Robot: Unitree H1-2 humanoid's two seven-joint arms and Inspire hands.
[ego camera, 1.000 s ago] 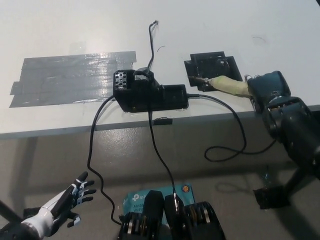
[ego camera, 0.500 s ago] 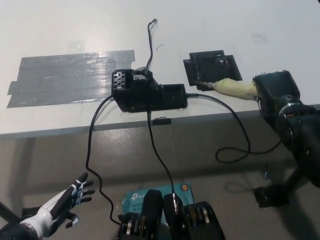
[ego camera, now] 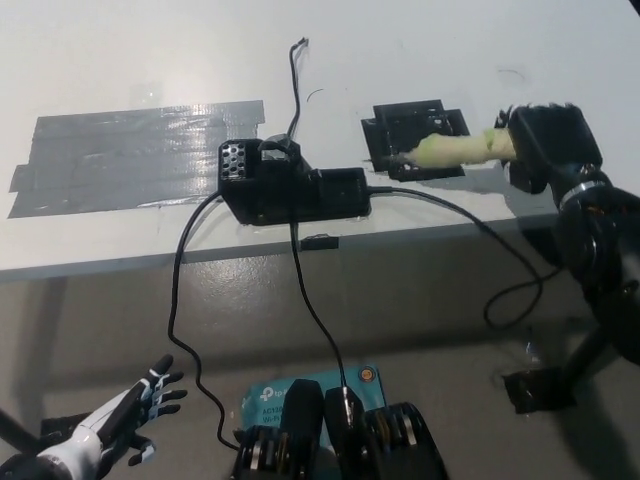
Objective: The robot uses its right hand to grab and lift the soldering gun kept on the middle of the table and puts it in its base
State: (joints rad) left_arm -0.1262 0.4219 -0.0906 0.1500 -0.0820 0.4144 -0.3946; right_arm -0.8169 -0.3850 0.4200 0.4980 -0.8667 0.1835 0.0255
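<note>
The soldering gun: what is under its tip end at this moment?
Under the soldering gun lies the black tape patch on the white table. The right hand covers its rear end.

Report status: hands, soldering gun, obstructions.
Black right hand shut on pale-yellow-handled soldering gun, tip over flat black tape patch. White left hand open, low left, idle. Black cable trails off table edge.

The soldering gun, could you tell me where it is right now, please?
In the head view it is at the table's right side, the soldering gun held in the black right hand, its tip over the black tape patch.
</note>
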